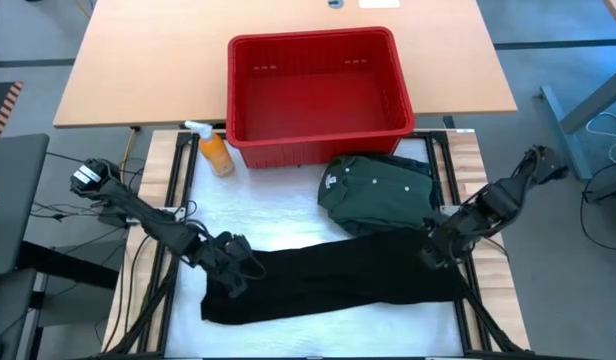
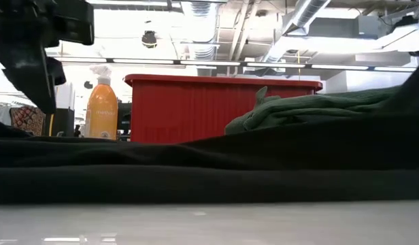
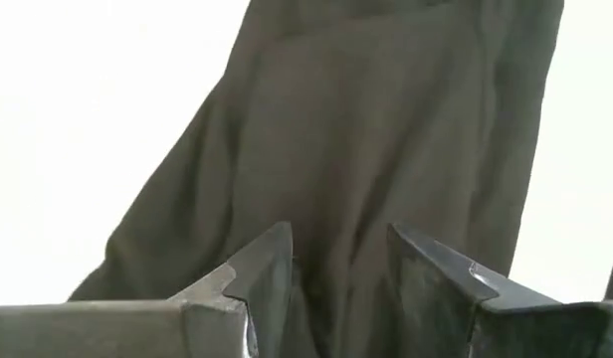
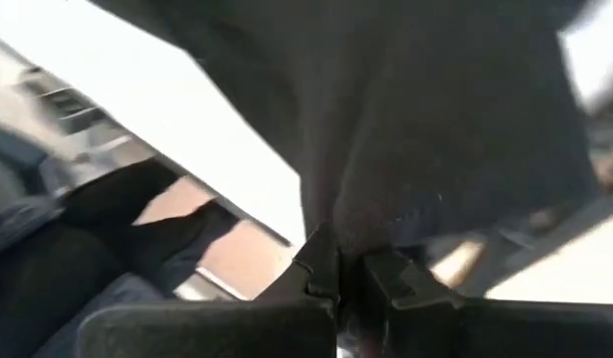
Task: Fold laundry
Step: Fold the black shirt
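The white table (image 1: 288, 225) holds a big red basket (image 1: 318, 85) at the back. A long black cloth (image 1: 338, 285) stretches across the front of the table, its right end lifted. A folded green shirt (image 1: 378, 190) sits just in front of the basket, touching the black cloth. An orange bottle (image 1: 216, 150) stands beside the basket. The left gripper (image 1: 233, 270) is at the left end of the black cloth, its fingers (image 3: 262, 273) apart over it. The right gripper (image 1: 435, 250) pinches the right end of the black cloth tight.
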